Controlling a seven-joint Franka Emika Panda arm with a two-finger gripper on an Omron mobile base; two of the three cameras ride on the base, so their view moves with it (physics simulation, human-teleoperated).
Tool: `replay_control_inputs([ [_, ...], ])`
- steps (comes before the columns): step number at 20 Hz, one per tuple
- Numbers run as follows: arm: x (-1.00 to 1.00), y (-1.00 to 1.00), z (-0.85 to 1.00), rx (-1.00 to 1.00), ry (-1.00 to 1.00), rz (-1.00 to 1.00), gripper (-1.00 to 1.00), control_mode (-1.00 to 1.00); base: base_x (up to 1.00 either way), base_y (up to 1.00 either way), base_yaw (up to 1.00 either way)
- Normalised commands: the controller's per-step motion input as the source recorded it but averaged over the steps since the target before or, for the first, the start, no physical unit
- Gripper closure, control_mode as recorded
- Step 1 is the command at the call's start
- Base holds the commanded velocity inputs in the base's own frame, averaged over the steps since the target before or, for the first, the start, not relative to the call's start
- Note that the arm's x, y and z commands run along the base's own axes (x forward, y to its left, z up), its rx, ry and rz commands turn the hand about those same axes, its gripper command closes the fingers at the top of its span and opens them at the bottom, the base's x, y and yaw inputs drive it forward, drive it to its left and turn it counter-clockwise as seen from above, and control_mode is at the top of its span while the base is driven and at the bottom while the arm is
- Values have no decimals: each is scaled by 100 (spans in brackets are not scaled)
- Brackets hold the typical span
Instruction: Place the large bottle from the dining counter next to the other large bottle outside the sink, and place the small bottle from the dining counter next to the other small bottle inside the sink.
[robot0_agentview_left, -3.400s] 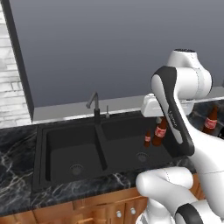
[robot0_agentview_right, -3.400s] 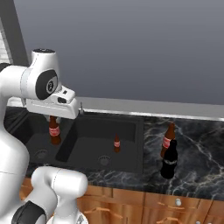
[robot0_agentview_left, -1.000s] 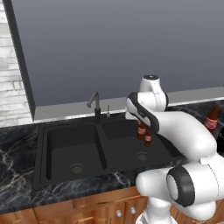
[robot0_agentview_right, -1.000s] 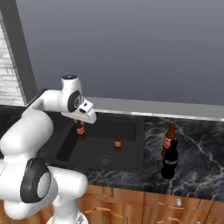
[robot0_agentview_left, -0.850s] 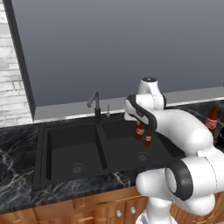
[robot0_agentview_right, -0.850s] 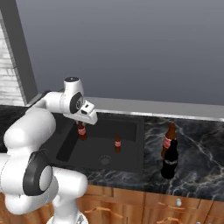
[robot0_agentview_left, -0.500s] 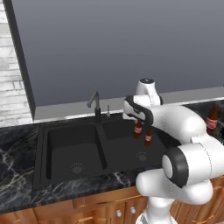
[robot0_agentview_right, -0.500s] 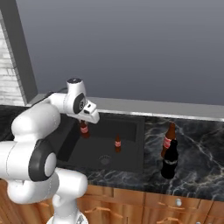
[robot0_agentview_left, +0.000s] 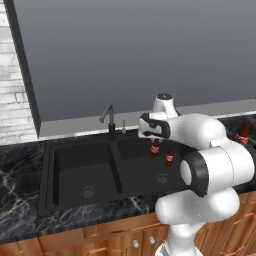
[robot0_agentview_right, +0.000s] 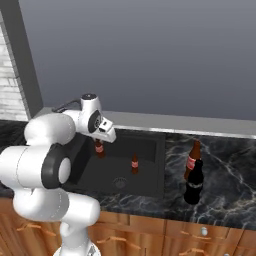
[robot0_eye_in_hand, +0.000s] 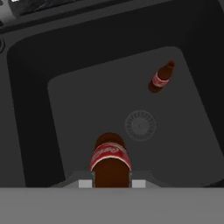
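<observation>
My gripper (robot0_eye_in_hand: 112, 183) is shut on the neck of the small bottle (robot0_eye_in_hand: 110, 157), brown with a red label, and holds it upright over the right basin of the black sink (robot0_eye_in_hand: 87, 100). The other small bottle (robot0_eye_in_hand: 160, 78) stands apart from it on the basin floor, beyond the drain (robot0_eye_in_hand: 140, 124). From the left base the held small bottle (robot0_agentview_left: 155, 148) is just left of the other small bottle (robot0_agentview_left: 169, 157). On the counter right of the sink (robot0_agentview_right: 150, 145) the black large bottle (robot0_agentview_right: 193, 182) stands close in front of the other large bottle (robot0_agentview_right: 192, 157).
A dark curved tap (robot0_agentview_left: 107, 117) rises behind the divider between the two basins. The left basin (robot0_agentview_left: 82, 170) lies beside the one I work in. A grey wall and a pale ledge (robot0_agentview_right: 200, 125) run behind the black marble counter (robot0_agentview_right: 230, 185).
The arm has swung down and in, bringing the small bottle from the sink's edge into the right basin. Over the last second the hand and bottle shifted only slightly.
</observation>
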Motion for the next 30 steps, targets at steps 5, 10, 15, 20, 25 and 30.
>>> replay_control_inputs([
  [5, 27, 0, -47, 0, 0, 0, 100, -100, 0, 0, 0],
  [10, 8, 0, -51, 0, 0, 0, 100, -100, 0, 0, 0],
  [15, 1, 0, -42, 0, 0, 0, 100, -100, 0, 0, 0],
  [20, 0, 0, -46, 0, 0, 0, 100, -100, 0, 0, 0],
  [25, 1, 0, -40, 0, 0, 0, 100, -100, 0, 0, 0],
  [30, 7, 0, -39, 0, 0, 0, 100, -100, 0, 0, 0],
])
